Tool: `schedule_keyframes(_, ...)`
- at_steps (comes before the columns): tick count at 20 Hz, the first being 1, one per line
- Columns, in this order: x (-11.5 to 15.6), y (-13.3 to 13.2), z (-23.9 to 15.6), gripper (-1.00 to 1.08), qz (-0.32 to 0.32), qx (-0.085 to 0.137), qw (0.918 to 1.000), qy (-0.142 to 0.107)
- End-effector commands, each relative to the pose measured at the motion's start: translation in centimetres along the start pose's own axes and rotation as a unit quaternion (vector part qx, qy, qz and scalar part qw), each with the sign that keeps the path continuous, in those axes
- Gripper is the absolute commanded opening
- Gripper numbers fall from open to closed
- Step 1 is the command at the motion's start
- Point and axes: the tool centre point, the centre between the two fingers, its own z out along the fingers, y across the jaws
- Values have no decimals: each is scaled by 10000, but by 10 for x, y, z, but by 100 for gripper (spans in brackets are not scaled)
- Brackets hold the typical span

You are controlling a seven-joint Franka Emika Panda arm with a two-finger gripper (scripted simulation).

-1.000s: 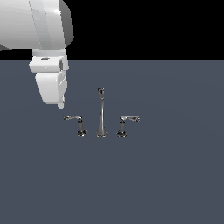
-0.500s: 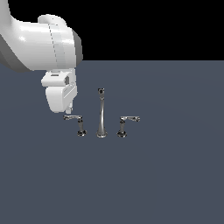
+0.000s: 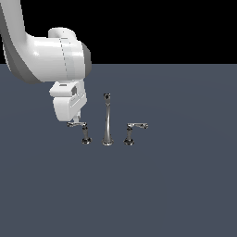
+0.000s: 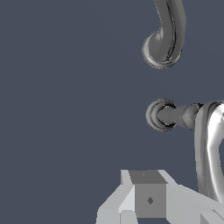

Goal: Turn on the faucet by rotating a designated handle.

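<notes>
The chrome faucet stands on a dark grey surface, its tall spout (image 3: 107, 121) in the middle with a dark tip. The designated handle (image 3: 79, 125) is at the exterior view's left, its lever reaching leftward from a short post. The mirror-image handle (image 3: 134, 127) is on the other side of the spout. My gripper (image 3: 77, 118) hangs just above the end of the designated lever, its fingers together with nothing held. The wrist view shows the spout (image 4: 165, 37), the handle's post (image 4: 165, 115) and lever (image 4: 211, 148), and the gripper (image 4: 150, 197) beside the lever.
The flat dark grey surface (image 3: 176, 185) stretches around the faucet. My white arm (image 3: 46, 58) fills the exterior view's upper left, above the designated handle.
The hand has come down and toward the exterior view's right, from well above the lever to just over its tip. The faucet's handles have not moved.
</notes>
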Motion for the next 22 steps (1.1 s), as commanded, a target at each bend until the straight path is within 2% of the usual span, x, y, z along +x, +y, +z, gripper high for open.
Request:
schedule_keyframes(1, 0, -1, 1, -100, 21, 4, 10000, -2)
schedule_keyframes(4, 0, -1, 1, -100, 17, 2, 10000, -1)
schedule_keyframes(15, -19, 39, 0, -100, 22, 3, 10000, -7)
schedule_keyframes(17, -16, 30, 0, -100, -102, 46, 9999, -29)
schedule_keyframes(22, -12, 46, 0, -100, -67, 34, 10000, -23)
